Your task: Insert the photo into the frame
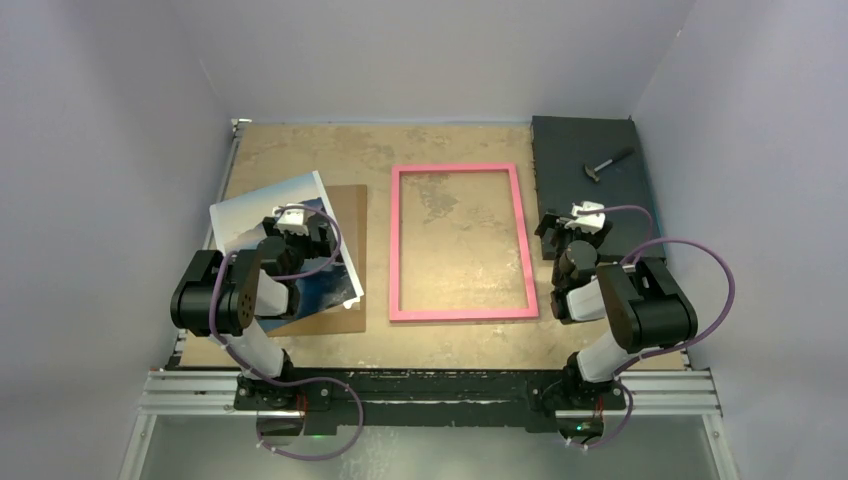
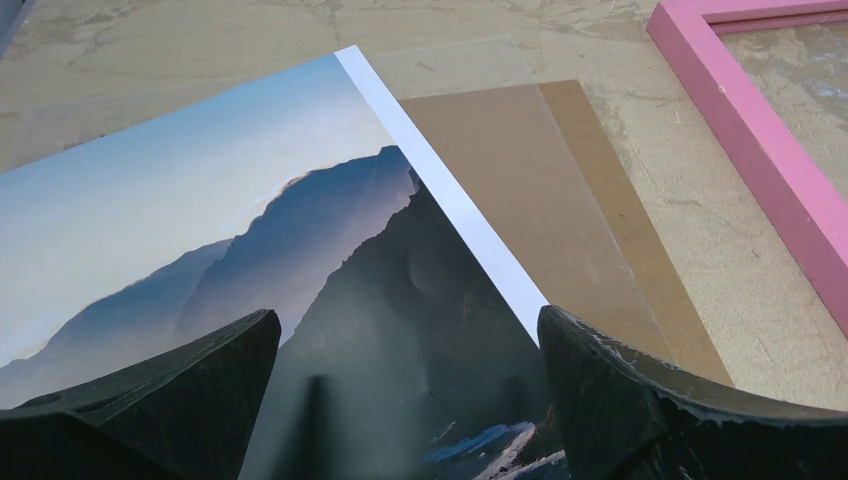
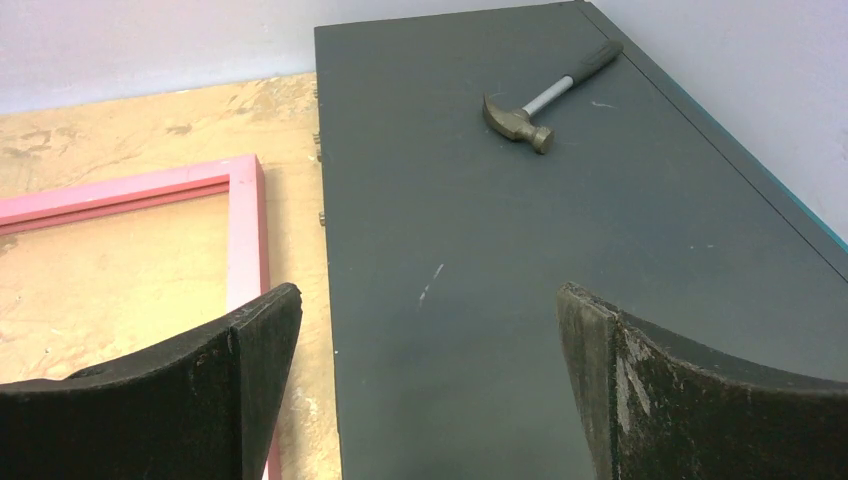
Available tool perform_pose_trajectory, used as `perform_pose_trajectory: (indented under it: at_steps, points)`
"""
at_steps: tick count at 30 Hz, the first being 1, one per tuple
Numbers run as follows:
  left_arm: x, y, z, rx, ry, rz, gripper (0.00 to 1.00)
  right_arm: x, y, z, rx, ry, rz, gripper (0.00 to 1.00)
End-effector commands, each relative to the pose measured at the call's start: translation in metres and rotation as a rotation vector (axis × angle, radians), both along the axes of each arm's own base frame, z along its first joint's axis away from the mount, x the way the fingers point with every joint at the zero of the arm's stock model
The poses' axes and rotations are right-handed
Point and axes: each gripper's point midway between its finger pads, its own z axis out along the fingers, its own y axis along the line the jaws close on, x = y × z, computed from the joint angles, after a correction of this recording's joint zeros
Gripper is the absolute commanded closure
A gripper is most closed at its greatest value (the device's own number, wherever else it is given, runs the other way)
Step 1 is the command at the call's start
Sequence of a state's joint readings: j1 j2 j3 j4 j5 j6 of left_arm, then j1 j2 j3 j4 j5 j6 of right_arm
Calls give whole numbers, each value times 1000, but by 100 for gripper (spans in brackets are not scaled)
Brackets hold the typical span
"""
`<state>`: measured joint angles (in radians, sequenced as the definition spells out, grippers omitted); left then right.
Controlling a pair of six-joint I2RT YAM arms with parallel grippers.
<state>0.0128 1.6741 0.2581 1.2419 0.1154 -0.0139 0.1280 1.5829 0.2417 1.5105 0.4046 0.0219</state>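
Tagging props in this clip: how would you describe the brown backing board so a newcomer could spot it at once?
On the tan table, look just left of the pink frame. The backing board lies flat there, partly covered by the mountain photo. It alone is a plain brown sheet, with no picture and no rim.

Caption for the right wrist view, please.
Open right jaws hover over dark board bearing hammer; pink frame beside it.

Top camera looks down — close wrist views share the frame [image 2: 760, 135]
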Motion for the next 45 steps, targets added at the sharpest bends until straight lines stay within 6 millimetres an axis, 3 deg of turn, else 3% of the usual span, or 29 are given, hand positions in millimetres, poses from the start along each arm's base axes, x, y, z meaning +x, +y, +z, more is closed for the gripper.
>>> perform_pose_trajectory:
  at_steps: [1, 9, 11, 13, 14, 17, 18, 20, 24, 26, 28, 30, 31, 34, 36, 39, 41, 45]
  points:
    - [6, 0, 17, 10, -61, -4, 0, 1, -3, 29, -3, -115, -9, 1]
    - [6, -2, 18, 9, -64, -11, 0, 3, 1, 25, 1, -95, 13, 1]
    - [6, -4, 28, -3, -79, -55, 0, 0, -4, 34, 0, -124, -15, 1]
    - [13, -3, 37, -12, -9, -75, 0, 0, -2, 53, 3, -143, -12, 1]
    - [26, -1, 61, 47, 9, -93, 0, 3, 2, 63, -25, -125, 12, 1]
    - [27, 11, 83, 97, 182, -75, 0, 3, 15, 114, 100, -179, 72, 1]
    - [20, 16, 86, 102, 251, -64, 0, 1, 22, 130, 152, -204, 106, 1]
    - [14, 29, 114, 73, 283, -10, 0, -1, 37, 159, 271, -246, 181, 1]
    - [-6, 49, 160, 21, 309, 56, 0, 7, 89, 178, 467, -169, 437, 1]
    - [-17, 52, 175, 6, 299, 51, 0, 11, 113, 170, 643, -74, 542, 1]
    - [-27, 52, 185, 20, 289, 51, 0, 11, 136, 173, 646, -36, 690, 1]
    - [-36, 51, 190, 38, 292, 49, 0, 23, 153, 152, 592, 101, 643, 1]
    - [-38, 54, 190, 37, 304, 69, 0, 32, 161, 155, 521, 145, 576, 1]
    - [-43, 56, 173, 21, 391, 87, 0, 44, 184, 125, 368, 331, 392, 1]
    - [-45, 62, 163, 25, 449, 112, 0, 47, 194, 120, 335, 382, 317, 1]
    - [-48, 66, 162, 58, 486, 110, 0, 49, 227, 134, 377, 334, 362, 1]
    - [-49, 68, 167, 76, 477, 109, 0, 48, 245, 130, 523, 371, 412, 1]
    - [-47, 68, 173, 76, 457, 111, 0, 53, 268, 116, 470, 462, 617, 1]
